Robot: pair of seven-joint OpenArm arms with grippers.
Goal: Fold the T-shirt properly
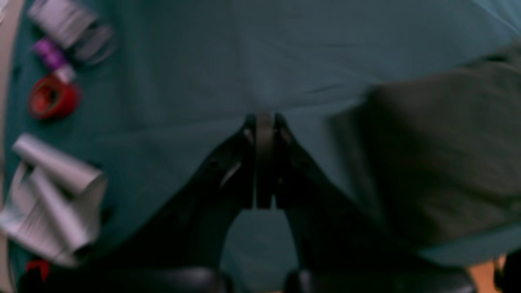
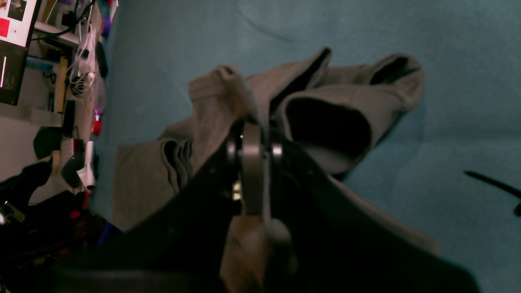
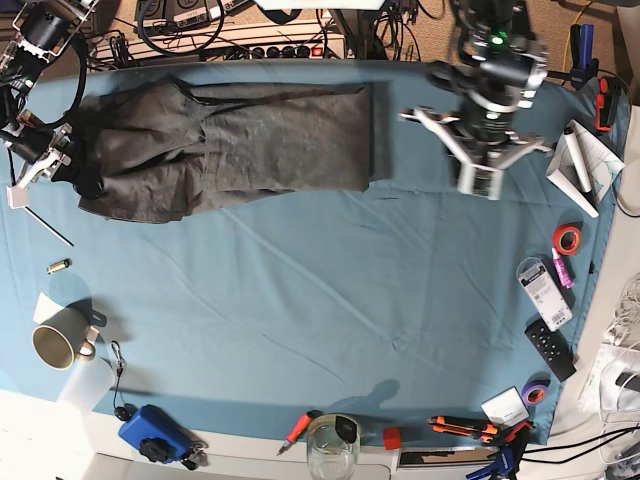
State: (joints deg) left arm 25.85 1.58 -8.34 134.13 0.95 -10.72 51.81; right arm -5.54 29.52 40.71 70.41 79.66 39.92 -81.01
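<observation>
Now right end effector (image 2: 252,134) pinches bunched edge of soft, limp dark grey-brown cotton T-shirt (image 3: 250,145); left end effector (image 1: 264,122) closed, empty; grip seams, hems.

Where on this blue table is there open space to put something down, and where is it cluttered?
The widest bare stretch of tablecloth lies below the T-shirt, between the mug and the red tape roll. The bottom edge with its glass jar and the right edge are crowded with tools.

A mug (image 3: 55,345) sits at one tablecloth (image 3: 320,300) edge, with 1 red tape roll (image 3: 569,238) opposite.
</observation>
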